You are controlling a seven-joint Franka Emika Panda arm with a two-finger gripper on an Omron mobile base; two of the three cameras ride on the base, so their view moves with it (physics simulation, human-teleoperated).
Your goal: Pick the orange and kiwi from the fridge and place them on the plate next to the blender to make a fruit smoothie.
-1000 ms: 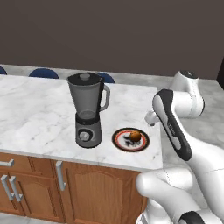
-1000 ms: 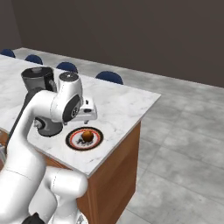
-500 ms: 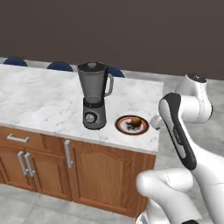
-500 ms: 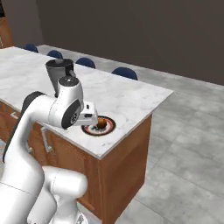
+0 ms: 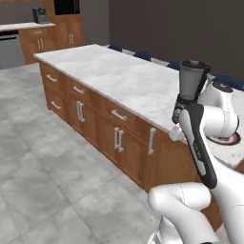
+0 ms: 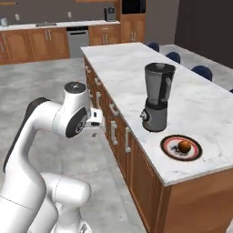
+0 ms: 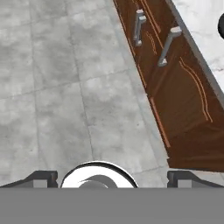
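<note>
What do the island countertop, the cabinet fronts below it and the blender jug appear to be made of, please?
Countertop: looks like polished white marble, given the grey veining.
Cabinet fronts: reddish-brown wood with a smooth finish, raised panels, pale metal-looking handles.
Blender jug: smoky see-through plastic or glass, which one is unclear, on a grey base.

Table: long marble-topped island over wooden drawers, off to one side of the hand. On it, near one end: blender, upright; just beside it, plate bearing the orange.
</note>
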